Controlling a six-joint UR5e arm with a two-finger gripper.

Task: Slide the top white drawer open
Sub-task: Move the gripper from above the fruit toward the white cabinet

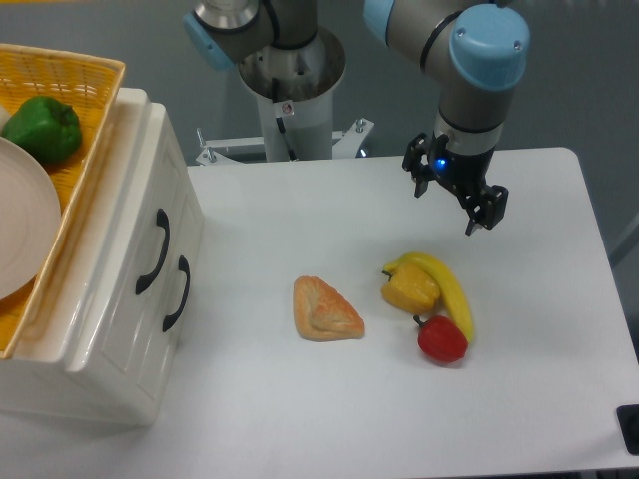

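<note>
Room first: a grey wall behind me, my base column bolted at the far edge, and a broad white table running flat and matte beneath everything, so plenty of sliding room in front of the cabinet. The cream-white cabinet sits at the left edge of that table, angled so its front faces right and toward the camera, and up on its roof rests a yellow woven basket carrying a green pepper and a pale plate. The top white drawer is the upper of the two fronts, shut flush, and I judge it stiff glossy plastic, light and slick; the face gives me nothing to pinch, so the curved black handle is my hold, fingers hooked behind its bow and a pull straight out along the runners. The lower handle sits just below it, so I must pick the upper one. A light cabinet could drag along with a hard tug, and the basket load above may wobble, so gentle it is. Out on the table, well apart from the cabinet: a bread wedge, then a banana touching a yellow pepper and a small red pepper. My gripper hangs over the table's far right, fingers spread and holding nothing, well away from that handle.
</note>
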